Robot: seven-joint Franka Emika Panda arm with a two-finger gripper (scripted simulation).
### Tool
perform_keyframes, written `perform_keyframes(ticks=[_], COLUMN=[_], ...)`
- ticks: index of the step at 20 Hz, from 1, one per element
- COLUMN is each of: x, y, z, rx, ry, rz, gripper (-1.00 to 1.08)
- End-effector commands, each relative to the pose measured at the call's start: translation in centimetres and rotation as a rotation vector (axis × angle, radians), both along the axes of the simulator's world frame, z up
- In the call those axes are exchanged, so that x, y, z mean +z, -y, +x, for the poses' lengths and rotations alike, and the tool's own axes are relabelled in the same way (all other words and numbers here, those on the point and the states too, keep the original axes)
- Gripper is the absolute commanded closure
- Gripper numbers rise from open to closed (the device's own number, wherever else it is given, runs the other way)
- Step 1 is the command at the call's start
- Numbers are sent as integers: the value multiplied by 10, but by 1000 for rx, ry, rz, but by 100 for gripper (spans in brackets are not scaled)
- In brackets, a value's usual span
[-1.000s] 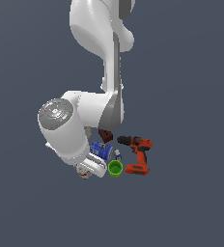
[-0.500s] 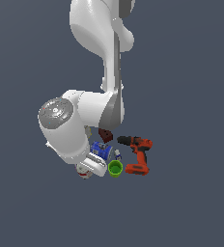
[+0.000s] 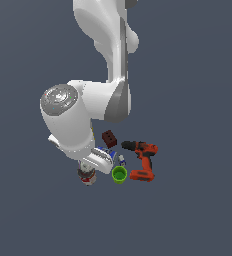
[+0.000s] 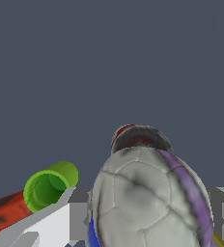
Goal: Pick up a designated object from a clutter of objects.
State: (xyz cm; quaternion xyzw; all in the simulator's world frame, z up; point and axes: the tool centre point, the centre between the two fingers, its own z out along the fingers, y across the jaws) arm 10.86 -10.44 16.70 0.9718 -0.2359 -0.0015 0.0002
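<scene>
In the wrist view the whitish ball (image 4: 147, 198) with faint seams fills the space between my gripper (image 4: 150, 214) fingers. The grey pads (image 4: 79, 218) sit against both of its sides. Right behind the ball stands the dark-topped red-and-white can (image 4: 139, 137). The green cup (image 4: 49, 187) stands upright next to the orange-red drill (image 4: 5, 214). In the exterior view my hand (image 3: 102, 160) is down in the clutter and the arm hides the ball.
The exterior view shows the drill (image 3: 142, 161) on the right, the green cup (image 3: 119, 174) beside it, the dark red block (image 3: 109, 138) behind, the blue can (image 3: 109, 151) mostly covered by my hand, and the red-and-white can (image 3: 87, 176) on the left.
The arm has moved up in the exterior view; the objects stand almost where they were.
</scene>
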Motion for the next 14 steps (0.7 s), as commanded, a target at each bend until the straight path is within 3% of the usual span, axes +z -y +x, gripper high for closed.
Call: perform_keyframes(ticks=[1, 14], x=[14, 113], y=[-3, -26], z=[-8, -73], rx=[0, 0], ry=[2, 3], rz=[0, 0], gripper=[108, 108])
